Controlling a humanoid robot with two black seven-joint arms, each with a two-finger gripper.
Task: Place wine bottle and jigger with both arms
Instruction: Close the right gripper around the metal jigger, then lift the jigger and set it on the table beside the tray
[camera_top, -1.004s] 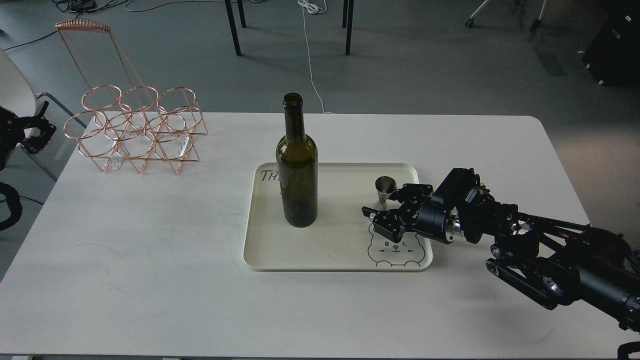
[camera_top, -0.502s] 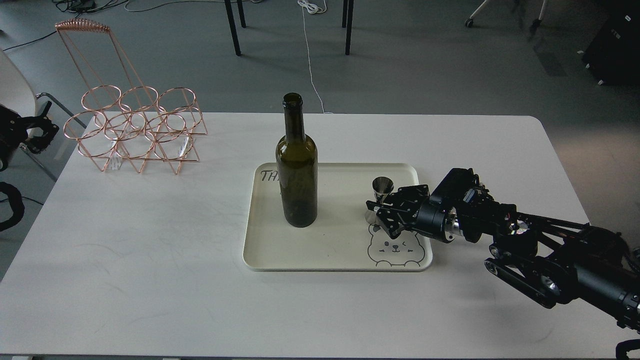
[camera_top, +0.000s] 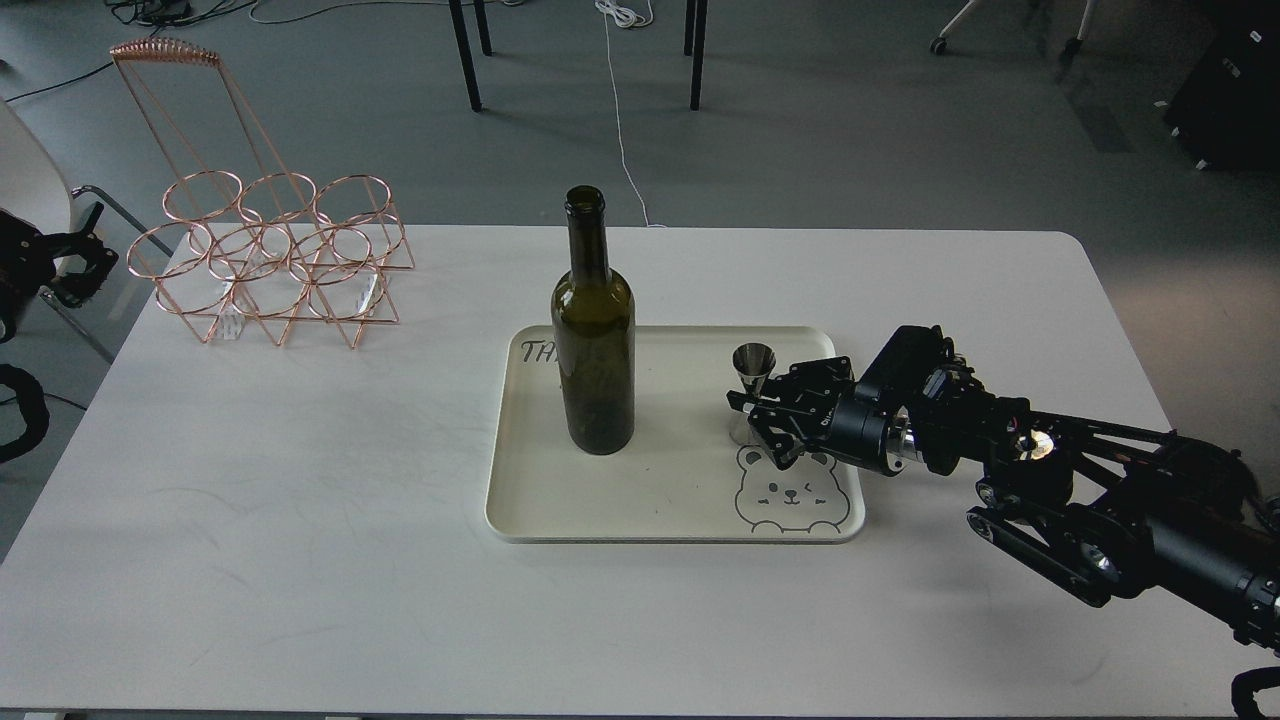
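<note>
Head view: right arm (camera_top: 1100, 500) enters from the lower right edge and extends across the white table (camera_top: 300, 500) toward the cream tray (camera_top: 660, 500). Right claw (camera_top: 762, 418) is at the tray's right portion, with its black fingers (camera_top: 775, 400) set on either side of the jigger (camera_top: 752, 385) at the narrow waist; the claw appears clenched on the jigger. The jigger stands upright, with the upper cup rising above the fingers and the lower cone showing just below them, at the tray surface; whether its base touches the tray cannot be told. Just below the claw, a bear drawing (camera_top: 790, 492) is printed on the tray floor. To the left of the claw, well apart from it, the wine bottle (camera_top: 594, 340) stands upright on the left half of the same tray, neck open and uncapped. Handwritten lettering on the tray is partly hidden behind the bottle. Far to the left of the claw, a copper wire bottle rack (camera_top: 270, 262) sits on the table's rear left corner. Left claw (camera_top: 75, 268) is visible at the left edge of the frame, off the table; it is dark and small, so its state cannot be told.
</note>
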